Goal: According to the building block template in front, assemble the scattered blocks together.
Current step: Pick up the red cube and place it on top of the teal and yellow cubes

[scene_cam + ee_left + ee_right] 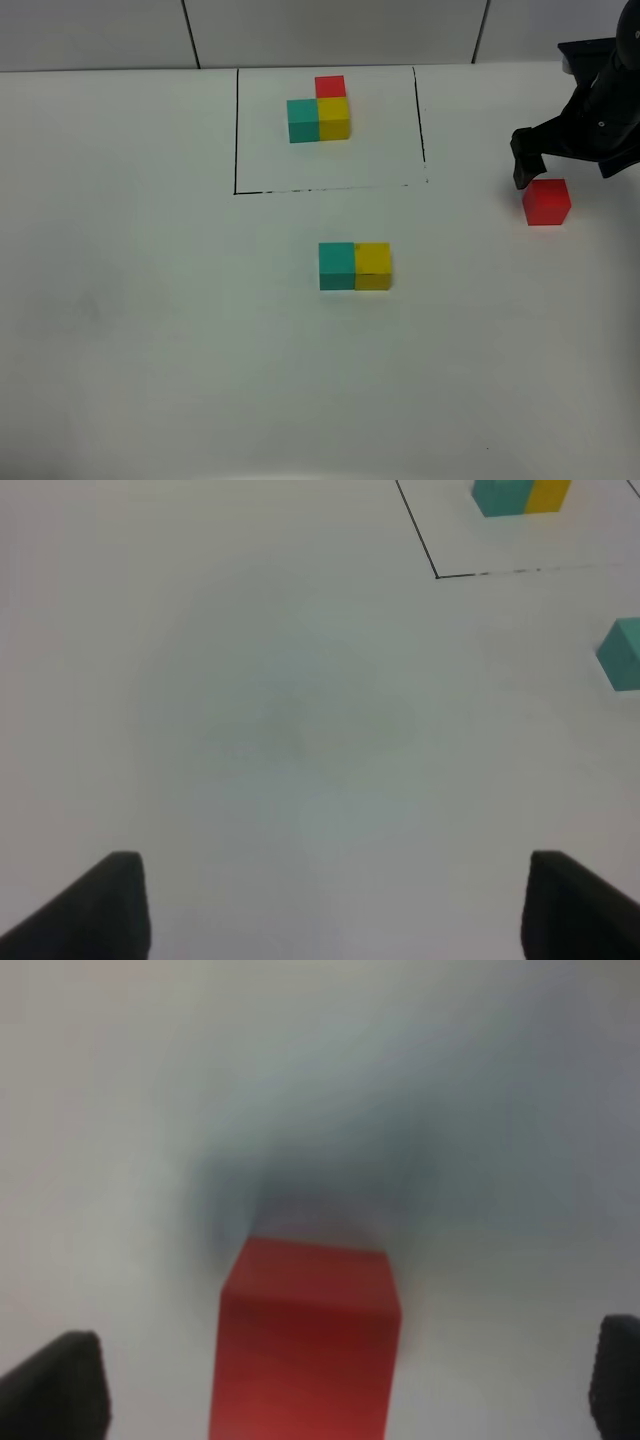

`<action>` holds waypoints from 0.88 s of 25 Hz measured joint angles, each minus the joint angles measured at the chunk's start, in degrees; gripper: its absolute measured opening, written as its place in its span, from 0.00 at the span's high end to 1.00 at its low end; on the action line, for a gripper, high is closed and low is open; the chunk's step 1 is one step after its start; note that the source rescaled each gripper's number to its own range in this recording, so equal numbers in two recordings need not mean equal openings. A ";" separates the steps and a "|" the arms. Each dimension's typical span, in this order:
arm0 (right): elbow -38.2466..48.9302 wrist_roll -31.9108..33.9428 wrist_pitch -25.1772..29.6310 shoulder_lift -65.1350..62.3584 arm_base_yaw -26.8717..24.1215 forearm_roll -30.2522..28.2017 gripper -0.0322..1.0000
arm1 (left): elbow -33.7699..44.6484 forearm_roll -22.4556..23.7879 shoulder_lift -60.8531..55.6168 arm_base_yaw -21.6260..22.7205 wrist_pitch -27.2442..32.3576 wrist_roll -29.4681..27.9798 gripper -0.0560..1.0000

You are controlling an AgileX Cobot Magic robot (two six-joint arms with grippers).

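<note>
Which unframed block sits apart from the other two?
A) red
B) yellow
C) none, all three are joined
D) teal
A: the red block sits alone far to the right, while the teal block and the yellow block touch side by side in front of the framed template.

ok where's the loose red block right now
In the exterior high view the loose red block lies far right, just below the open right gripper, well right of the unframed teal and yellow pair.
</note>
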 joint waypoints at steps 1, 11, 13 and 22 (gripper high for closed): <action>0.00 0.00 -0.32 0.67 0.00 0.06 0.03 | 0.00 0.00 0.00 0.00 0.00 0.00 0.19; 0.00 0.00 -3.46 4.25 -0.06 0.12 0.04 | 0.00 0.00 0.00 0.00 0.00 0.00 0.19; 0.00 0.00 -3.76 5.39 -0.06 0.12 0.06 | 0.00 0.00 0.00 0.00 0.00 0.00 0.19; 0.00 0.25 -4.43 6.45 -0.10 -0.13 0.81 | 0.00 0.00 0.00 0.00 0.00 0.00 0.19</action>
